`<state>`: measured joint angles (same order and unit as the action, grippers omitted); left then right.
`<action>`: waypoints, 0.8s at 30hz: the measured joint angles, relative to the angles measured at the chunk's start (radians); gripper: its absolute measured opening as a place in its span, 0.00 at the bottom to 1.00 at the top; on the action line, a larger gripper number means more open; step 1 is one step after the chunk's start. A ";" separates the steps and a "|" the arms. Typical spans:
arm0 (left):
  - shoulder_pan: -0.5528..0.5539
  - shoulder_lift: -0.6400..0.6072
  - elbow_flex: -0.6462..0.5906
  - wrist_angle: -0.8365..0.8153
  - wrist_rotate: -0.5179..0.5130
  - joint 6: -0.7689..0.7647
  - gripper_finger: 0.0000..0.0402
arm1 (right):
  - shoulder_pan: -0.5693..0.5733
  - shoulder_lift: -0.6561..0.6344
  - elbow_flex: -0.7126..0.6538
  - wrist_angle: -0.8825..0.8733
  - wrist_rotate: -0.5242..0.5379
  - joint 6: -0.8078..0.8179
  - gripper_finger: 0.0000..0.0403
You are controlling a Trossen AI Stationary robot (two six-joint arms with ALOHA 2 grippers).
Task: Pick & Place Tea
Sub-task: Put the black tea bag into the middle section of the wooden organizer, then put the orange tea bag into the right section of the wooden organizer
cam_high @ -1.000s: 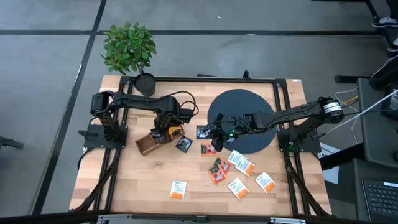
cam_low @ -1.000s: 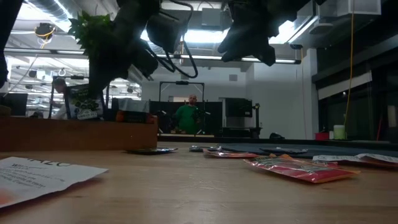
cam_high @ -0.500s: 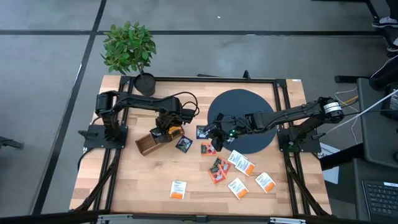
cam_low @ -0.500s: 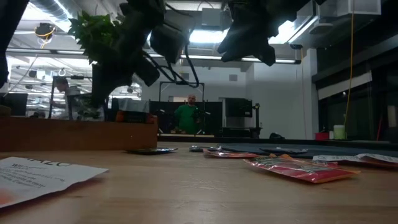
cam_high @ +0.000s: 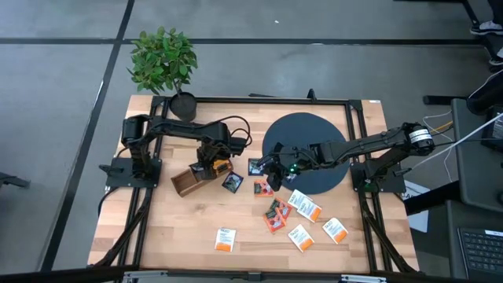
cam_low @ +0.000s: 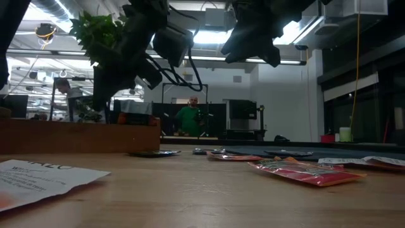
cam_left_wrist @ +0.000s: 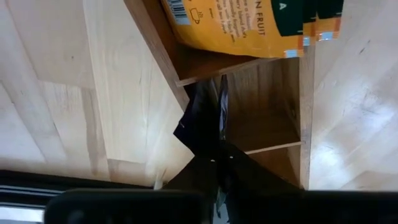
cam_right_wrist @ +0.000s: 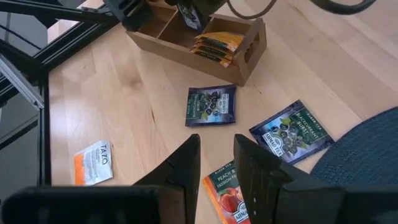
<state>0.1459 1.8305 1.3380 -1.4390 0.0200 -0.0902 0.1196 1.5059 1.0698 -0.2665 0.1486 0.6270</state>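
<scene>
Sachet-strewn wooden table [cam_high: 181, 228] — workshop beyond

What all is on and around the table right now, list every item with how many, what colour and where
Wooden divided box: one, brown, table's left-centre; yellow-orange sachets lie in one compartment.
Dark blue sachets: two, on the wood, one beside the box, one at the disc's edge.
Red-orange sachets: about three, middle of the table.
White sachets with orange band: about four, along the near side.
Round disc: one, dark, right of centre.
Potted plant: one, green, far left corner.
Left gripper: over the box, pinching a dark sachet.
Right gripper: open, above the sachets near the disc.
</scene>
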 joint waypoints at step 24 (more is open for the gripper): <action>-0.009 -0.133 0.130 0.031 -0.048 -0.192 0.19 | 0.000 0.000 0.000 -0.042 -0.010 0.026 0.25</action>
<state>0.1369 1.6970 1.4683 -1.4081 -0.0283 -0.2825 0.1198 1.5059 1.0698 -0.3089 0.1385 0.6525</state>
